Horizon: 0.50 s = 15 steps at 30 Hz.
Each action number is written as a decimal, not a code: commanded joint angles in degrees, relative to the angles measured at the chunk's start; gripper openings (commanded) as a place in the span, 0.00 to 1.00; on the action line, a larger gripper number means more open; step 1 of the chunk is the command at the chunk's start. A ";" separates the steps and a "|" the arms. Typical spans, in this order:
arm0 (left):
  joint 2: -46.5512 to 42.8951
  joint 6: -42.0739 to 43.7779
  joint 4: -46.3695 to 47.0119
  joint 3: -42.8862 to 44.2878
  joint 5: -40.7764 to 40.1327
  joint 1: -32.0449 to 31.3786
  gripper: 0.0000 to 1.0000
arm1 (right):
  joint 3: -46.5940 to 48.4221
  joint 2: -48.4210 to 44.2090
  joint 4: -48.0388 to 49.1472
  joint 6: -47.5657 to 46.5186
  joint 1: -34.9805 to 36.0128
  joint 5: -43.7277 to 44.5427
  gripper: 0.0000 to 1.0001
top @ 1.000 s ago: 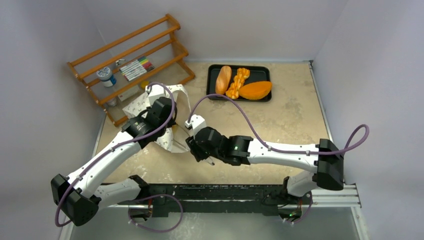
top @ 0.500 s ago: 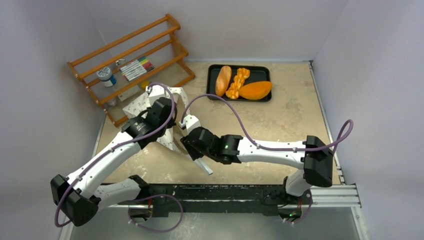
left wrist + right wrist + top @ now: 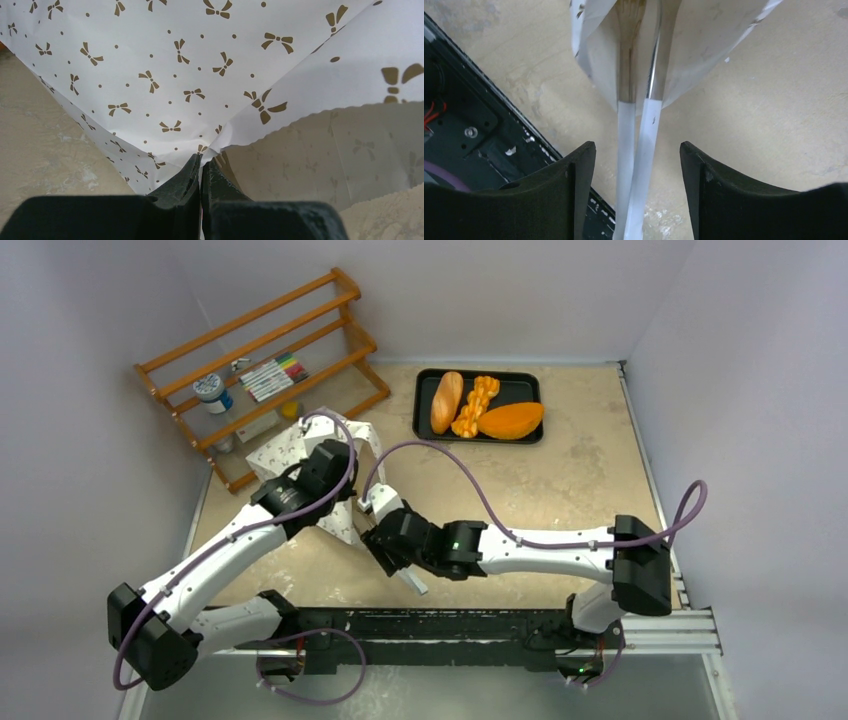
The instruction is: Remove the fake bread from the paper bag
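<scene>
The paper bag (image 3: 290, 445), white with small brown bow marks, stands at the left of the table. My left gripper (image 3: 201, 162) is shut on a fold of the paper bag (image 3: 165, 65) beside its scalloped rim. Its tan inside (image 3: 320, 150) shows no bread. My right gripper (image 3: 638, 147) is open just below the mouth of the paper bag (image 3: 704, 50). Two white strips (image 3: 626, 130) run out of the mouth between the jaws and touch neither. Three orange pieces of fake bread (image 3: 447, 400) lie on the black tray (image 3: 527, 383).
A wooden rack (image 3: 260, 370) with markers and a jar stands at the back left, close behind the bag. The black base rail (image 3: 469, 125) runs along the table's near edge, on the near side of my right gripper. Purple cables loop over both arms.
My right arm has moved only a little, and its jaws have spread wider around the white strips. The left gripper keeps its hold while the bag's top has shifted slightly.
</scene>
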 commanded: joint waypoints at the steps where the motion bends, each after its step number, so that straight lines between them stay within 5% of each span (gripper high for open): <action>1: 1.62 1.41 4.64 3.29 -0.45 0.04 0.00 | -1.74 -0.17 0.54 -0.82 2.77 4.02 0.66; 15: 3.25 1.62 5.04 4.09 0.27 -0.14 0.00 | -4.30 10.55 -0.28 0.93 8.23 16.90 0.72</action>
